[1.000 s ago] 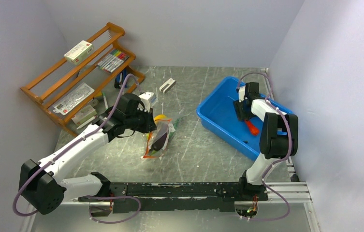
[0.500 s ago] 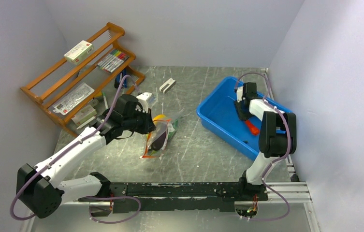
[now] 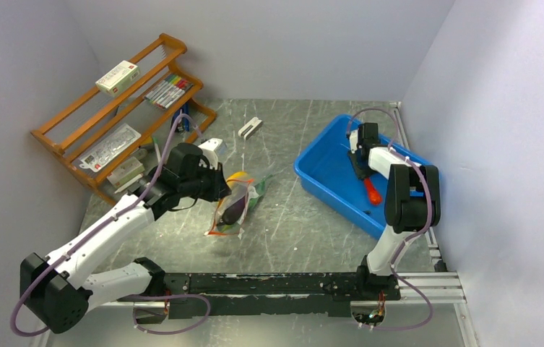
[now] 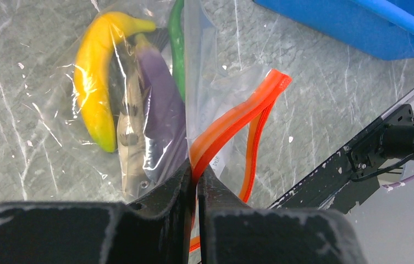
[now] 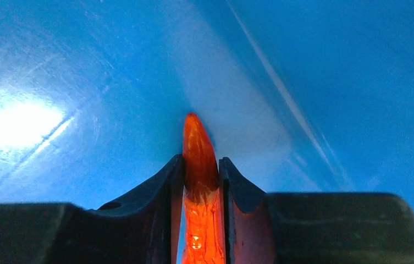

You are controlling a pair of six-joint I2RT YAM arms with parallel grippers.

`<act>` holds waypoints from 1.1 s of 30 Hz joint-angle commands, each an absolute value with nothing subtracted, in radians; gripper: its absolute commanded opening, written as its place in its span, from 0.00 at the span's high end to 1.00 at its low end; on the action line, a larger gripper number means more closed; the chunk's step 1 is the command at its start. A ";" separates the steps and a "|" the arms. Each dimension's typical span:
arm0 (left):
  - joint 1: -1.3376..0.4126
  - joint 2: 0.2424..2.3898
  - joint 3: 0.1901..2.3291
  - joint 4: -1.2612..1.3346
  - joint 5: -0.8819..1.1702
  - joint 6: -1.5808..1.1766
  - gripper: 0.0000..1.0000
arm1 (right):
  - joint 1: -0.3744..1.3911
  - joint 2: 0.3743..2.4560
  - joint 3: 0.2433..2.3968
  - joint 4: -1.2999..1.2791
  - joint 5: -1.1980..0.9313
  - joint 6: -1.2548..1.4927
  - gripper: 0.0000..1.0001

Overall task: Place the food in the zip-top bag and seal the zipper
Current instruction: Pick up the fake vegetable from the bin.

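Two grips: left fingers clamp the zipper (bag mouth gaping), right fingers clamp the chili.

Bag: clear, glossy; zipper strip red-orange.
Banana: yellow.
Eggplant: dark purple.
Pod: green.
Fish: silver-grey, dark blotches.
Chili: translucent red-orange.
Bin: bright blue.
Table: grey, white marble-like streaks.
Rack: orange-brown wood.
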State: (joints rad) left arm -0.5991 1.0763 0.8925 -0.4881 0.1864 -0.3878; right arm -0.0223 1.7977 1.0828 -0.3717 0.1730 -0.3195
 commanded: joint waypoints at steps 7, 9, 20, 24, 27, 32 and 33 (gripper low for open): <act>-0.593 1.041 0.873 -0.469 0.155 -0.413 0.93 | 0.091 1.689 1.061 -0.348 0.279 -0.313 0.85; -0.593 1.043 0.877 -0.467 0.151 -0.409 0.93 | 0.113 1.662 1.065 -0.338 0.296 -0.296 0.86; -0.592 1.048 0.906 -0.459 0.138 -0.422 0.93 | 0.289 1.520 1.133 -0.339 0.368 -0.218 0.89; -0.594 1.057 0.923 -0.465 0.147 -0.421 0.93 | 0.349 1.419 1.129 -0.324 0.357 -0.211 0.89; -0.593 1.062 0.920 -0.460 0.127 -0.424 0.93 | 0.397 1.344 1.134 -0.320 0.327 -0.197 0.89; -0.594 1.054 0.913 -0.422 0.103 -0.441 0.93 | 0.475 1.189 1.107 -0.277 0.184 -0.158 0.89; -0.594 1.055 0.915 -0.417 0.106 -0.440 0.93 | 0.484 1.157 1.096 -0.260 0.142 -0.157 0.89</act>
